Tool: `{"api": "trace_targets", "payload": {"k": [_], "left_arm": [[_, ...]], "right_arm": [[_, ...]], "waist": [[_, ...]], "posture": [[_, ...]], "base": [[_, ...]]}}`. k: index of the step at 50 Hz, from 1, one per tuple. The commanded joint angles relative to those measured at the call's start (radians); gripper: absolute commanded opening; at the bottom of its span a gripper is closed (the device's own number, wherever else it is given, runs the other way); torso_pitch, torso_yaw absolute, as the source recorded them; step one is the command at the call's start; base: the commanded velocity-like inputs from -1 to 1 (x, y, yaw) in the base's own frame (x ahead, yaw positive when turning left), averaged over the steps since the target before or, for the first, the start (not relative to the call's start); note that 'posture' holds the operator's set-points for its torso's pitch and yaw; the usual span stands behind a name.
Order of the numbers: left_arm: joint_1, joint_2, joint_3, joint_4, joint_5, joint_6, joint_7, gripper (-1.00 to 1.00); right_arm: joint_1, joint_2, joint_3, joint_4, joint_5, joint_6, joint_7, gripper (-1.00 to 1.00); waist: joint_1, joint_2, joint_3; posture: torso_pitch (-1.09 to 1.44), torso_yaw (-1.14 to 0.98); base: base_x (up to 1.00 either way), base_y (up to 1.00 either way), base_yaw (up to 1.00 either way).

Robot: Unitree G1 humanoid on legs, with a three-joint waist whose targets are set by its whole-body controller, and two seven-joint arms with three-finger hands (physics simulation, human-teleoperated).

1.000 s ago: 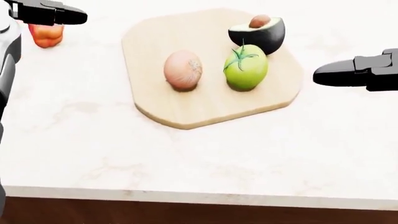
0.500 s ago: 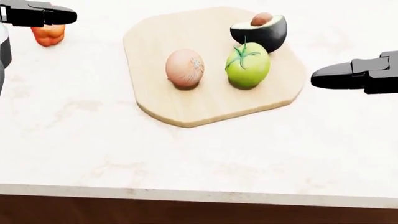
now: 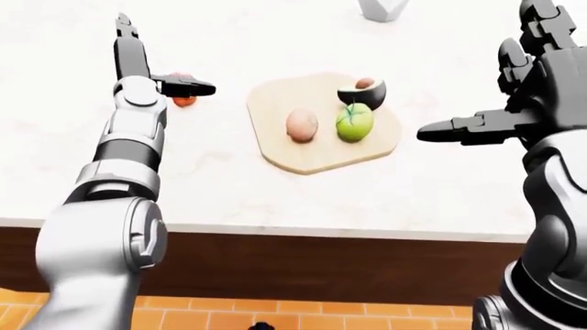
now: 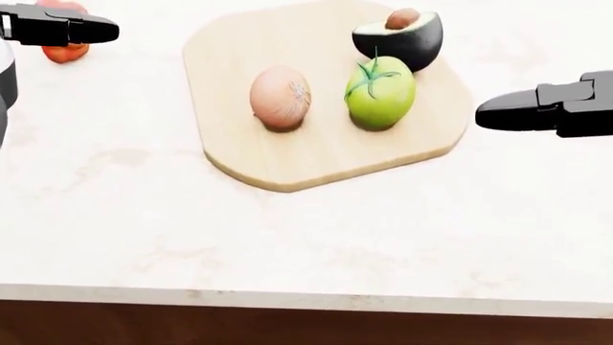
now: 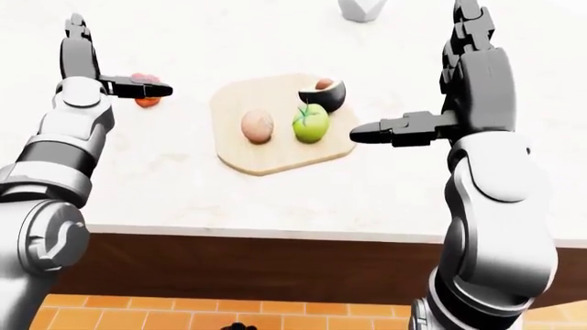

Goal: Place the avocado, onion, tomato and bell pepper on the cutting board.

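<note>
Three of the four foods sit on the pale wooden cutting board [image 4: 316, 154], while at the head view's far left the orange-red bell pepper [image 4: 63, 50] lies on the white marble counter [image 4: 307, 244], partly hidden by the open-fingered left hand [image 3: 151, 72]. On the board, the brownish onion [image 4: 281, 97] stands apart from the green tomato [image 4: 380, 92], which nearly touches the dark-skinned halved avocado [image 4: 402, 39]. Beside the board's right edge, the right hand [image 5: 459, 75] is open, one black finger [image 4: 522, 111] pointing leftward.

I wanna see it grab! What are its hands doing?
Left robot hand: open, empty, over the pepper.
Right robot hand: open, empty.
</note>
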Motion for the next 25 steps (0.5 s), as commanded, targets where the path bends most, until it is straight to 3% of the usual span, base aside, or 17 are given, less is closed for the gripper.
{"api": "trace_targets", "payload": {"k": [1, 25], "left_arm": [[-0.04, 0.017, 0.0, -0.039, 0.007, -0.031, 0.01, 1.0], [-0.019, 0.041, 0.01, -0.025, 0.021, -0.034, 0.011, 1.0]], "right_arm": [[-0.026, -0.014, -0.013, -0.026, -0.007, -0.024, -0.004, 1.0], [-0.023, -0.026, -0.031, -0.057, 0.001, 0.007, 0.004, 1.0]], "waist": [[0.0, 0.002, -0.034], [-0.002, 0.006, -0.002]], "posture": [[0.25, 0.0], [0.32, 0.0]], "base": [[0.0, 0.0, 0.0], [0.0, 0.0, 0.0]]}}
